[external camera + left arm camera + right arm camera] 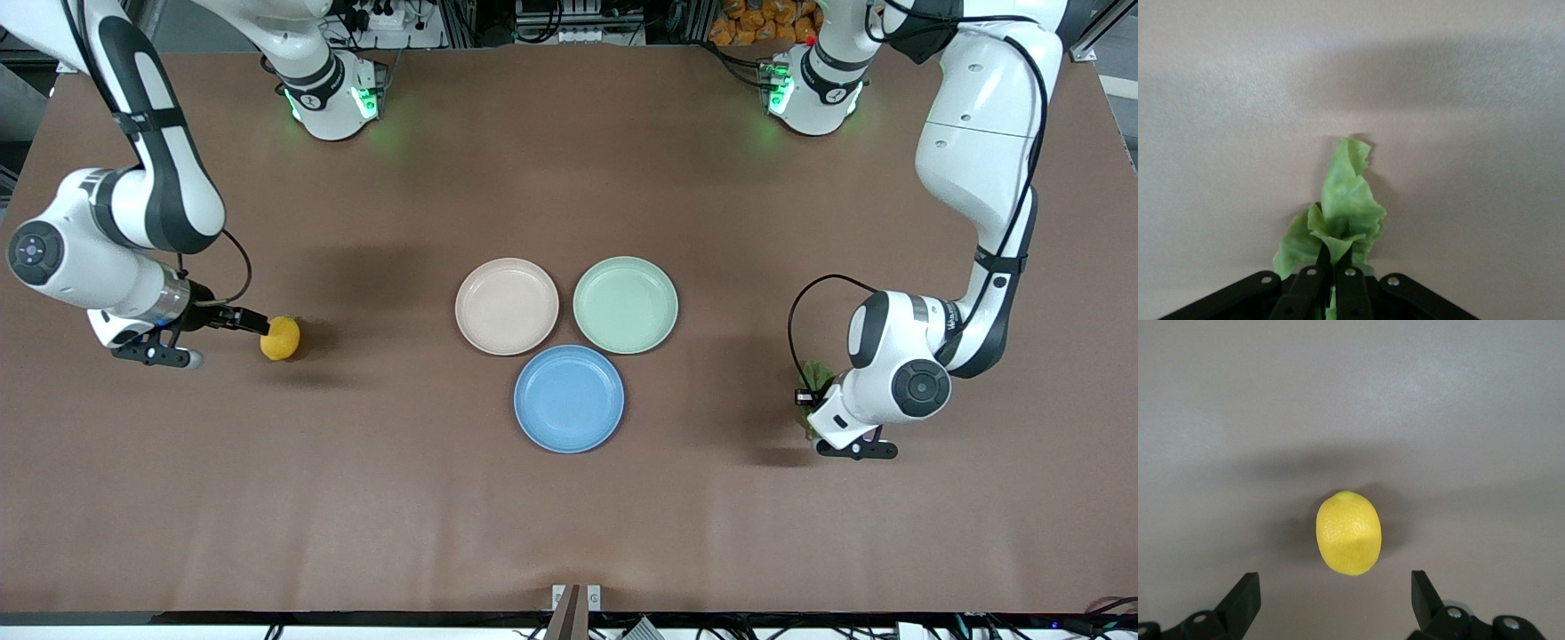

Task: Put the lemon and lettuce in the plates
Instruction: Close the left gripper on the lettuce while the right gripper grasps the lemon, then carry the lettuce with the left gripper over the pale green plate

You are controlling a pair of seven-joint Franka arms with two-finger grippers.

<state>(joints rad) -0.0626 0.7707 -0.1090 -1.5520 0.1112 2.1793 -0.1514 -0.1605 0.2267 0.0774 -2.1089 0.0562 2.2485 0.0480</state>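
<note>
The brown bench (pixel 569 498) carries everything. At its middle three plates sit in a tight cluster, rims nearly touching: the beige-pink plate (pixel 507 306) toward the right arm's end, the mint green plate (pixel 625 304) beside it toward the left arm's end, and the blue plate (pixel 569 398) nearer to the front camera than both. All three hold nothing.

The left hand (pixel 1331 277) is low over the bench toward the left arm's end, well apart from the plates, with the mint green plate the closest of them to it. Its two fingers are pressed together on the lettuce (pixel 1341 213), pinching the crinkled leaf near its base so that the leaf stands out past the fingertips. In the front view only a bit of green shows at the edge of this hand, the rest hidden by the wrist.

The right hand (pixel 1335 600) is well above the bench toward the right arm's end, also well apart from the plates. Its fingers (pixel 1243 600) are spread wide and hold nothing. The lemon (pixel 1348 532) lies on the bench ahead of the fingertips, centred on the gap between them and untouched; the beige-pink plate lies well past the lemon from this hand.
</note>
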